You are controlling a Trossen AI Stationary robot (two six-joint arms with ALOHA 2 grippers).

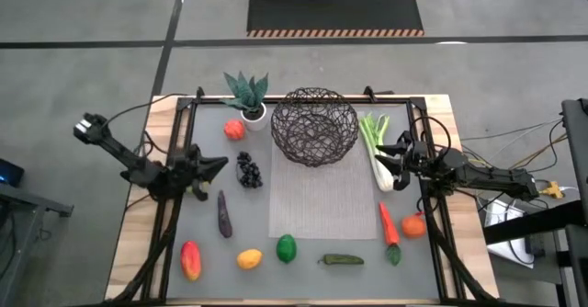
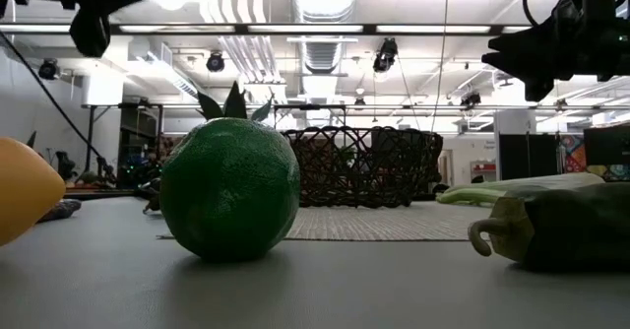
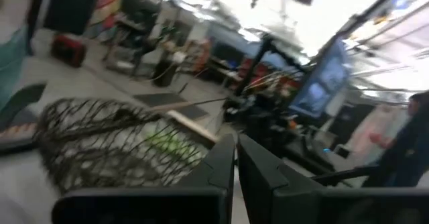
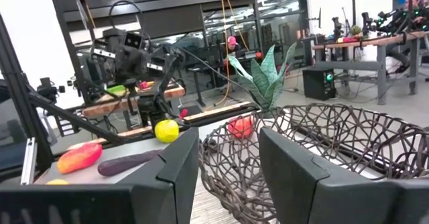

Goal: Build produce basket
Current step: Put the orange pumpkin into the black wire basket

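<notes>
The dark wire basket (image 1: 315, 125) stands on the grey mat at the table's far middle and also shows in the low view (image 2: 364, 166). My left gripper (image 1: 219, 165) is shut and empty, raised left of the dark grapes (image 1: 248, 169); it points toward the basket (image 3: 100, 143). A yellow fruit (image 4: 166, 130) lies on the table under that arm. My right gripper (image 1: 388, 158) is open and empty, raised over the green-white leek (image 1: 375, 142), which lies flat right of the basket. Its fingers point at the basket (image 4: 322, 143).
A potted spiky plant (image 1: 248, 96) and a red fruit (image 1: 235, 130) sit left of the basket. An eggplant (image 1: 224, 213), red-orange fruit (image 1: 190, 259), orange-yellow fruit (image 1: 249, 258), green fruit (image 1: 287, 248) and pepper (image 1: 342, 260) lie near the front. A carrot (image 1: 389, 226) and orange (image 1: 413, 224) lie right.
</notes>
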